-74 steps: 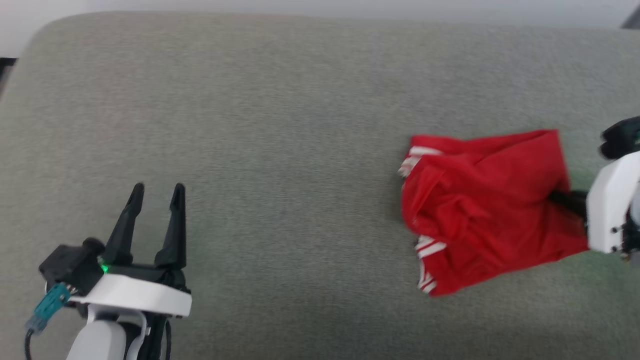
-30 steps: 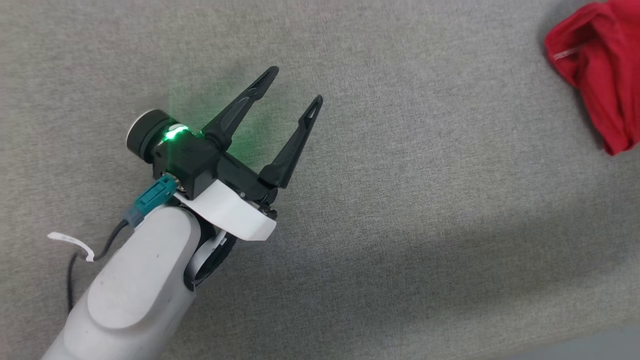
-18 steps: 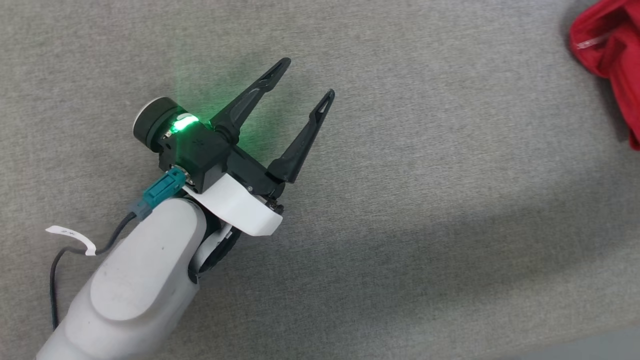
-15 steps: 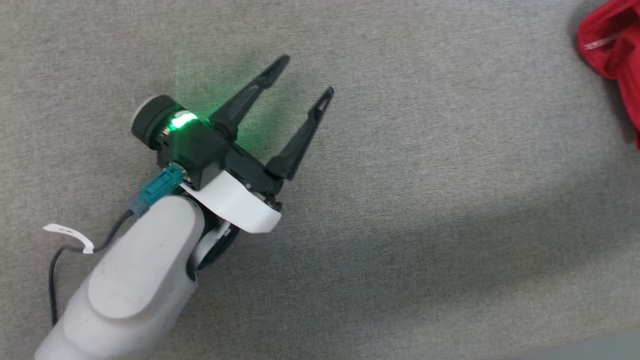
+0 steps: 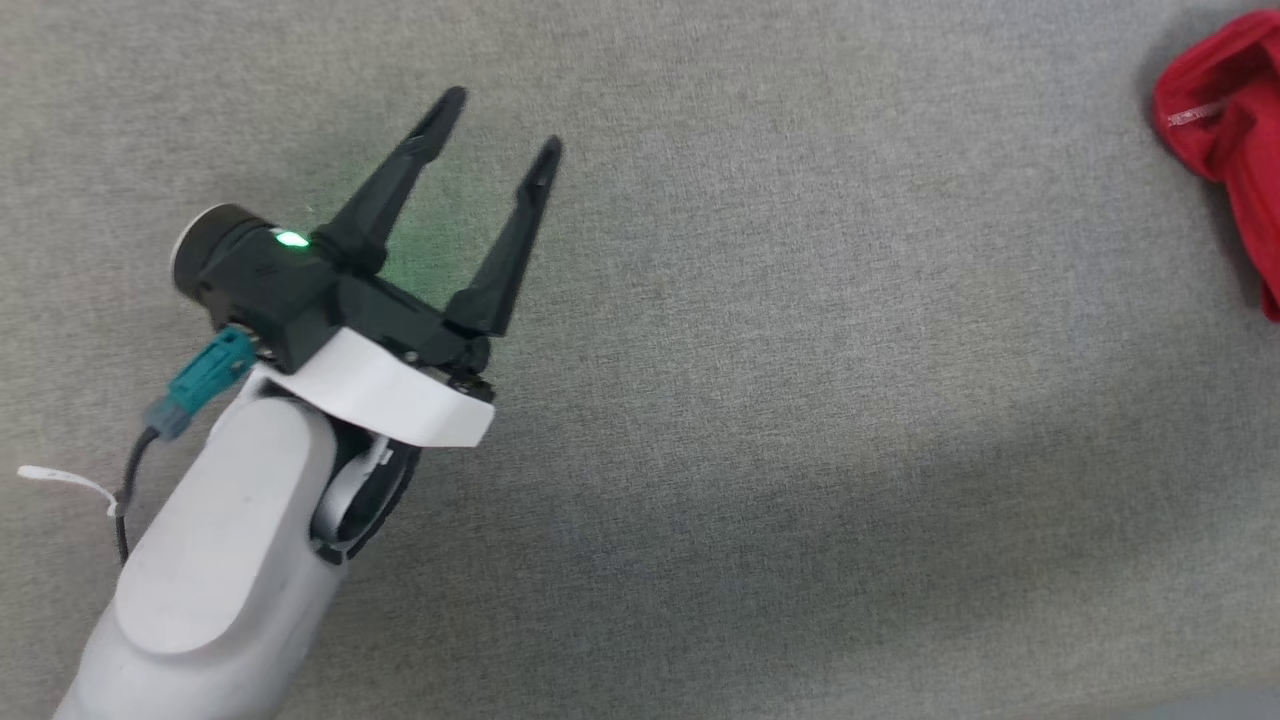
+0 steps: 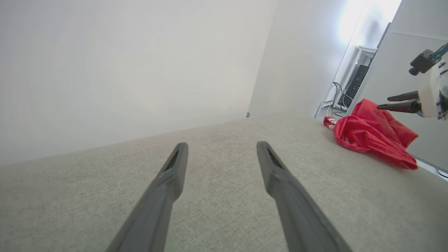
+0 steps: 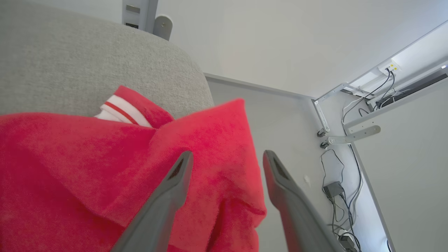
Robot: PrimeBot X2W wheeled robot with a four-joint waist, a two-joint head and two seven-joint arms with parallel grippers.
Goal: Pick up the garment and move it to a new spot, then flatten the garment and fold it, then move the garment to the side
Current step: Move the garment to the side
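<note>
Red jersey T-shirt [image 5: 1225, 110] lies rumpled at the grey cushion's [image 5: 800, 400] right edge, right gripper [image 7: 226, 154] spread wide just above it, left gripper [image 5: 500, 122] likewise wide well apart, both empty; placement looks done, tidy fold doubtful.

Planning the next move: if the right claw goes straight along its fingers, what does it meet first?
Likely the garment: red fabric lies straight ahead between the fingers of the open right claw. Left wrist view puts its tips by the top fold; gap unclear.
</note>
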